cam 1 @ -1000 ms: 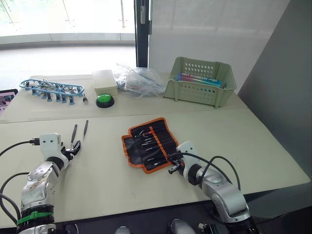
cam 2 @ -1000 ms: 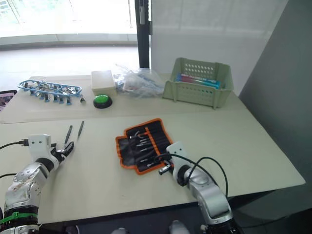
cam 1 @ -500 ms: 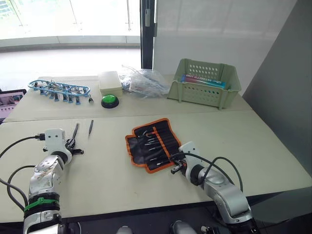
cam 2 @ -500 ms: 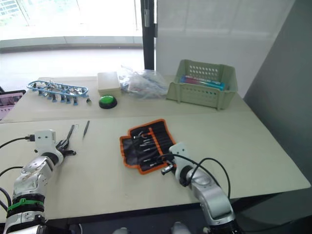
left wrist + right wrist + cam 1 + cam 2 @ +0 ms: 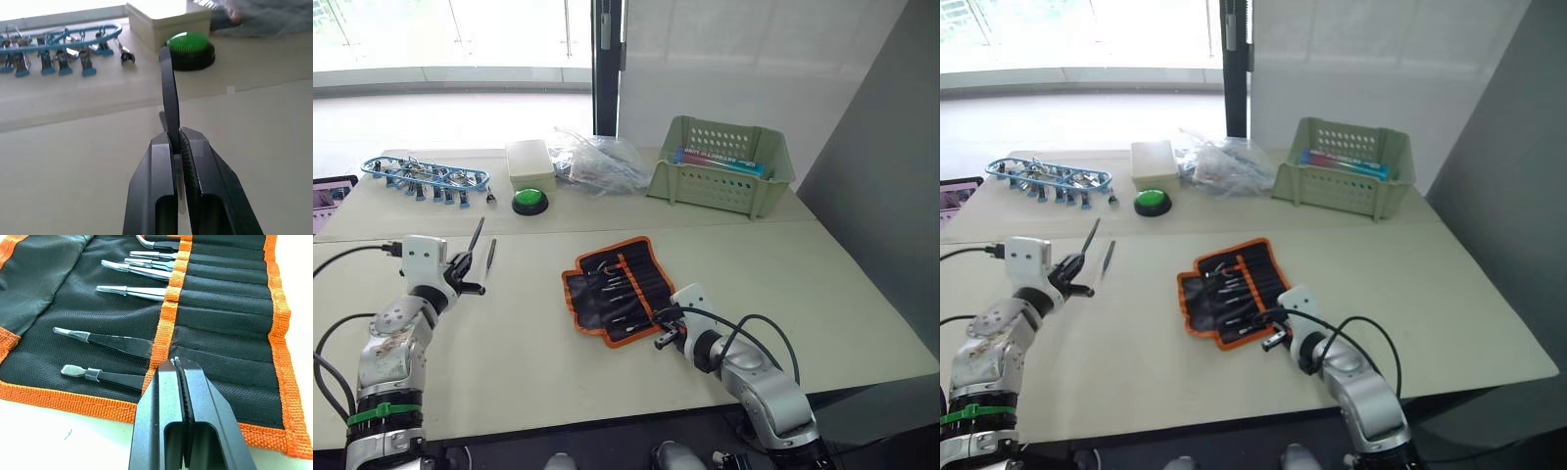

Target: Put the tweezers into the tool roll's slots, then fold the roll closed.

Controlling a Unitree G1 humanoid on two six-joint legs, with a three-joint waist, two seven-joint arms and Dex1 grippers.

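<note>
Several tools are already seated in the roll (image 5: 614, 289). One tweezer (image 5: 169, 100) is pinched in the left claw (image 5: 178, 147); another (image 5: 490, 253) lies on the tabletop (image 5: 538, 362). The right claw (image 5: 182, 377) is closed, empty. Folding is left.

1. The left gripper (image 5: 467, 276) clamps one pair of tweezers (image 5: 475, 238), blunt end pointing up and away.
2. A second pair (image 5: 490, 253) lies on the table (image 5: 862, 294) just beside it.
3. The right gripper (image 5: 660, 328) rests at the open tool roll (image 5: 614, 289) near edge.
</note>
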